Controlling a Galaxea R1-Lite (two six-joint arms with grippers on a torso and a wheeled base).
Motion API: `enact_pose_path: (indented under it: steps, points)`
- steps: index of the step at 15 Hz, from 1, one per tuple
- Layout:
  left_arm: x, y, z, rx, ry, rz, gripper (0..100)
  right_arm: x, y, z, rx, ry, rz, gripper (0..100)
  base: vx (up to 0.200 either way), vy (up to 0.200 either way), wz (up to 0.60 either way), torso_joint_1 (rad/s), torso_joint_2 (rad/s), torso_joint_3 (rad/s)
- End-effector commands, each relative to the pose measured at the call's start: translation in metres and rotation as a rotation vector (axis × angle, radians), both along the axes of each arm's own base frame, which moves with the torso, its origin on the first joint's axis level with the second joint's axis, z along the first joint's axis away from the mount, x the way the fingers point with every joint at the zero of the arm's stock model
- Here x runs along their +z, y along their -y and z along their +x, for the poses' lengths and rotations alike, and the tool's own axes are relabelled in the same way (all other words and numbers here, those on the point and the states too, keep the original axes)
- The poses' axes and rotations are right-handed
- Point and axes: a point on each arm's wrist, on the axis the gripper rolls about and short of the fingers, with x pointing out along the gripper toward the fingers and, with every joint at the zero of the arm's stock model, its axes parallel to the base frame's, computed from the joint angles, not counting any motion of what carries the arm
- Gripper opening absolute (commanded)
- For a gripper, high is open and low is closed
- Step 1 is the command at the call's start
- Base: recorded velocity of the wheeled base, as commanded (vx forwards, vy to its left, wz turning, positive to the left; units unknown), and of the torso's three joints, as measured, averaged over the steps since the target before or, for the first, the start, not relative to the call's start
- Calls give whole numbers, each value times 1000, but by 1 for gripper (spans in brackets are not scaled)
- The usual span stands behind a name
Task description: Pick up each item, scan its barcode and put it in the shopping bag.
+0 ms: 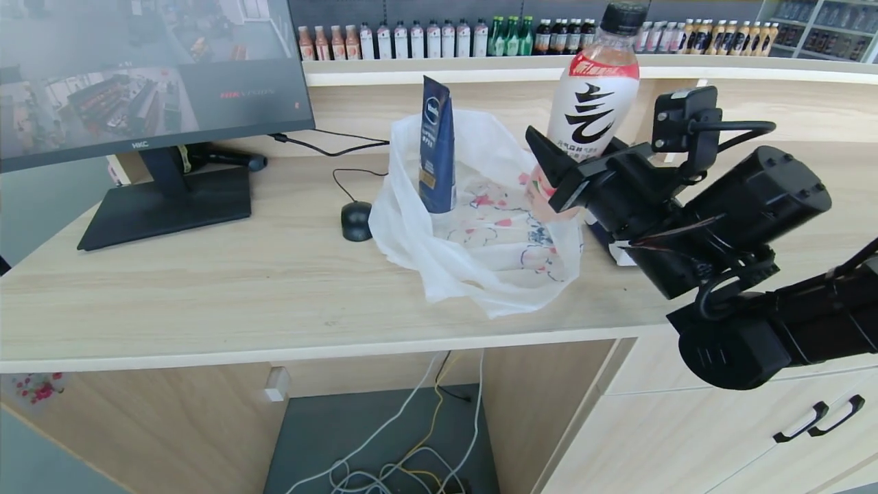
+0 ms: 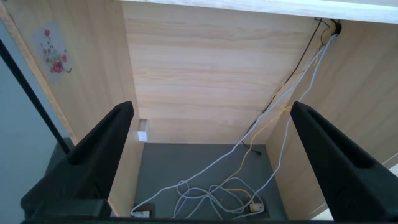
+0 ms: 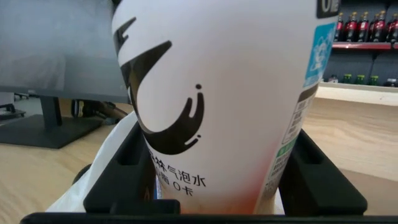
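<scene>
On the wooden bench [image 1: 206, 288] a white bag [image 1: 480, 261] lies open, a blue tube [image 1: 437, 147] upright inside. At its right edge the right gripper [image 1: 569, 182] has its fingers clamped on an upright white, black-capped bottle [image 1: 597, 89]. The left gripper [image 2: 211, 118] has its fingers apart.

There is one big bottle [image 1: 595, 103], one blue tube [image 1: 437, 147], one white bag [image 1: 411, 233], one screen [image 1: 137, 68] and one mouse [image 1: 356, 221]. Far back stand maybe thirty small bottles [image 1: 480, 38], too tiny to count well.
</scene>
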Motion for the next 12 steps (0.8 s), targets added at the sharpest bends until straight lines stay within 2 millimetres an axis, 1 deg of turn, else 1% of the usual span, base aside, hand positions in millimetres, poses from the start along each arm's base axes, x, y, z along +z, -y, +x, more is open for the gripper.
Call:
enact_pose_path:
  steps: [1,2,6,7,11,12]
  points:
    - [0,0,0,1,0,0,100,2,-3,4,5,-15,-8,0,0,0,0,0,0,0]
    - [0,0,0,1,0,0,100,4,-5,8,6,-36,-20,0,0,0,0,0,0,0]
    - [0,0,0,1,0,0,100,25,-17,30,18,-92,-27,0,0,0,0,0,0,0]
    - [0,0,0,1,0,0,100,26,-19,34,16,-109,-35,0,0,0,0,0,0,0]
    - [0,0,0,1,0,0,100,14,-21,44,12,-184,-76,0,0,0,0,0,0,0]
    - [0,0,0,1,0,0,100,9,-22,51,6,-203,-84,0,0,0,0,0,0,0]
